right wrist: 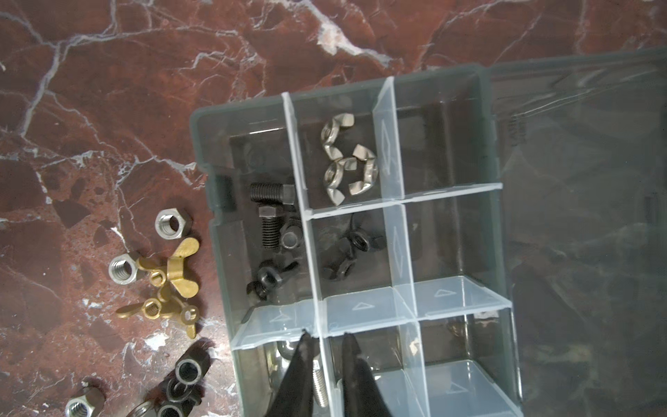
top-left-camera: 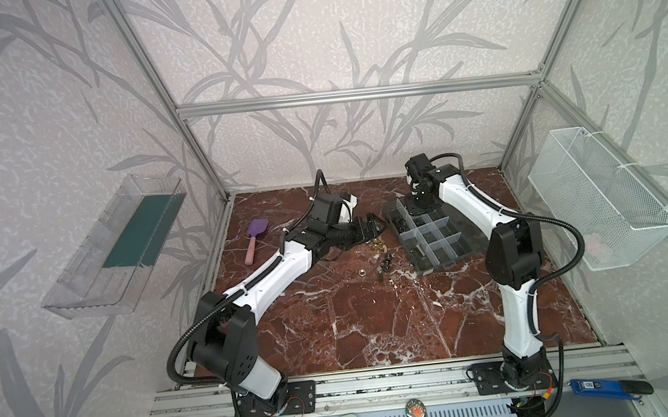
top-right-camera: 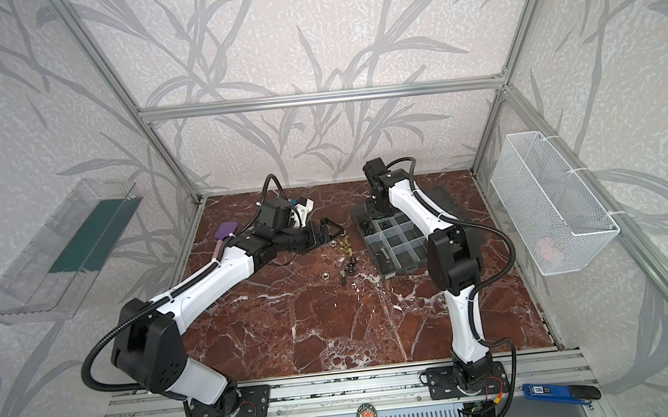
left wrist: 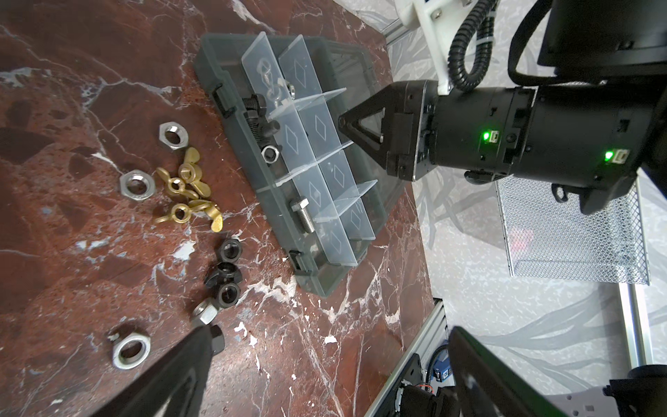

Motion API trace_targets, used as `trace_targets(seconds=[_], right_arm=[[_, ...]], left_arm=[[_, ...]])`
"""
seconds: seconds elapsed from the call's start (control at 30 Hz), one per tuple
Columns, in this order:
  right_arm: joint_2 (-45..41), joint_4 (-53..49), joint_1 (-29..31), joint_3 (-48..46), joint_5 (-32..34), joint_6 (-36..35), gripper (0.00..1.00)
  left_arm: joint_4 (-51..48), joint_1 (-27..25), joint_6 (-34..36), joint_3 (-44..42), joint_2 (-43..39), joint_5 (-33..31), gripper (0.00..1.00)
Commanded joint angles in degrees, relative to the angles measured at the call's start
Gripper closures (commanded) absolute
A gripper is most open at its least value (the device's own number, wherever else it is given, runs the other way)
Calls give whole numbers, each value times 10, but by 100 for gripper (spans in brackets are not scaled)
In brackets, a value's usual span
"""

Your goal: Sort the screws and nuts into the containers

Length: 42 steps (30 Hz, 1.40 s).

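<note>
Though tiny from above, silver nuts (right wrist: 347, 164), sharp at right wrist

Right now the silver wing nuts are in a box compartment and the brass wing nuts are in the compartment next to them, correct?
Not quite. The silver wing nuts are in a compartment of the organizer box, but the brass wing nuts are not in any compartment. They lie on the marble table beside the box. The right wrist view shows this.
</note>
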Motion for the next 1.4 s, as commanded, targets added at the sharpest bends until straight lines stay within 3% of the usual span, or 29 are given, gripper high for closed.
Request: trace_targets(seconds=[0.0, 0.33, 0.67, 1.37], right_arm=[[17, -11, -11, 26, -9, -11, 86], [35, -4, -16, 23, -33, -14, 85], [18, -4, 4, 6, -60, -11, 80], [130, -82, 31, 99, -75, -36, 75]], left_arm=[[0, -2, 12, 28, 15, -1, 1], [-21, -2, 27, 52, 35, -8, 1], [-19, -2, 23, 20, 9, -10, 1], [-26, 2, 32, 2, -2, -12, 1]])
